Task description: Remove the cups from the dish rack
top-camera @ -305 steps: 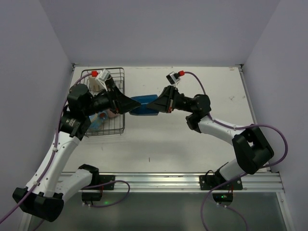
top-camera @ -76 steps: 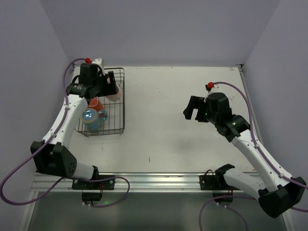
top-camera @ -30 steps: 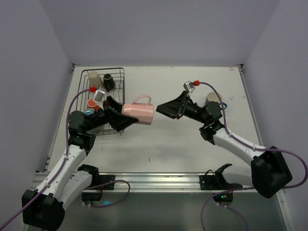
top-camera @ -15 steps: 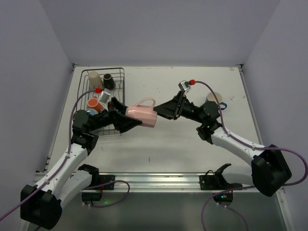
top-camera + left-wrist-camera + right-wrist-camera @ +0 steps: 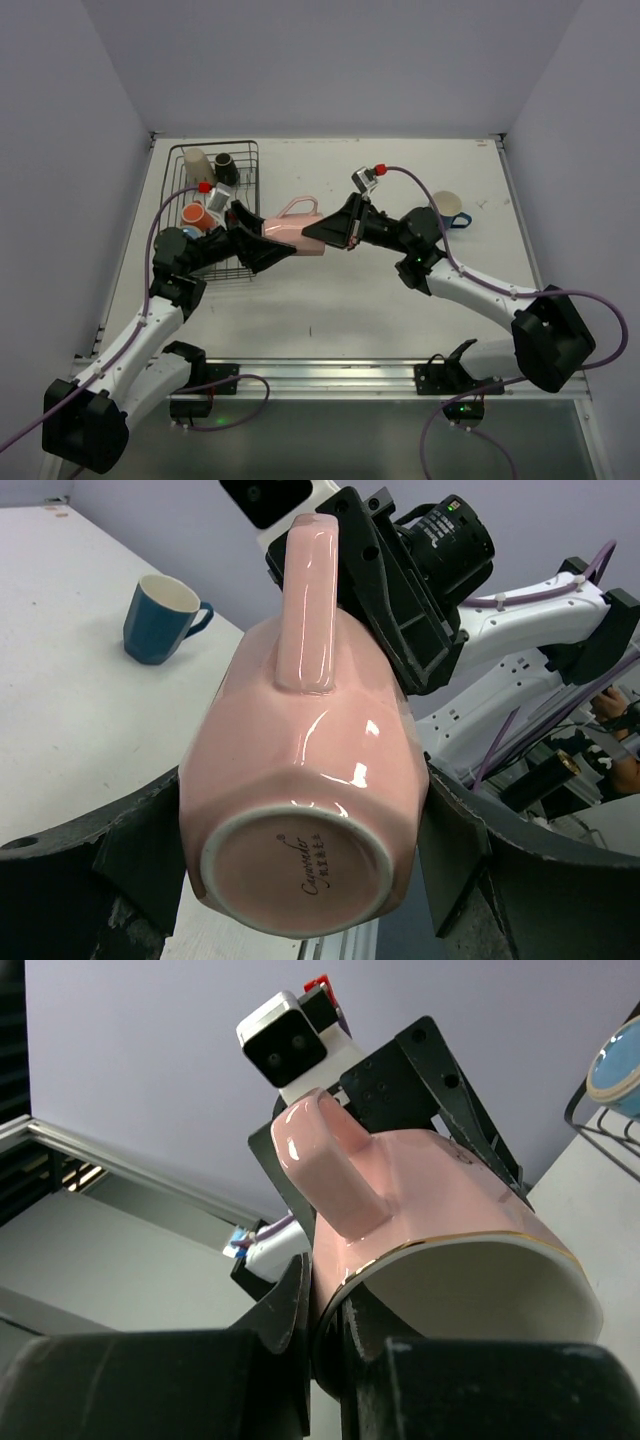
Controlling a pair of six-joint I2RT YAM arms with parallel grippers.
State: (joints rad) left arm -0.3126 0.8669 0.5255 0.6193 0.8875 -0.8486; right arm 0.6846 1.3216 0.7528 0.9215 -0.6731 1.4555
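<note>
Lavender walls close in a white counter. At its far left corner sits the black wire dish rack, holding a cream cup, a black cup, an orange cup and a light blue cup. A blue cup stands upright on the counter's right side. Above mid-counter the pink cup lies sideways in the air, handle up. The left claw clamps its body near the base, and the right claw pinches its rim.
</note>
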